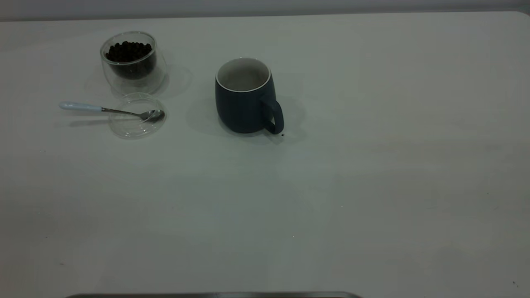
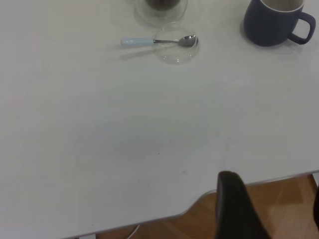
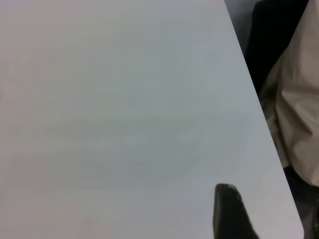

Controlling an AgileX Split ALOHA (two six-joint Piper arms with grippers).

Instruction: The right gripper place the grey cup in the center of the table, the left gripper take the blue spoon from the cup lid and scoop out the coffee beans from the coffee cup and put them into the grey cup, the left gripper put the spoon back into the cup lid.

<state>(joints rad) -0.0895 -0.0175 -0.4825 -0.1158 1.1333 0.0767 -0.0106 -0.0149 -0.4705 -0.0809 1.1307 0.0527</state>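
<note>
The grey cup (image 1: 246, 99) stands upright near the table's middle, handle toward the front right; it also shows in the left wrist view (image 2: 274, 22). The coffee cup (image 1: 132, 62) holds coffee beans (image 1: 129, 51) at the back left. In front of it lies the cup lid (image 1: 136, 116) with the blue spoon (image 1: 107, 109) resting on it, bowl on the lid, handle pointing left. The left gripper (image 2: 271, 209) is open and empty, off the table's near edge, far from the spoon (image 2: 159, 41) and lid (image 2: 175, 44). The right gripper (image 3: 271, 219) is open and empty over bare table. Neither gripper shows in the exterior view.
The off-white table (image 1: 331, 207) spreads wide around the objects. A tiny dark speck (image 1: 282, 134) lies by the mug's handle. In the left wrist view the table edge and wooden floor (image 2: 279, 189) show. In the right wrist view a person in pale clothing (image 3: 299, 99) stands beyond the table edge.
</note>
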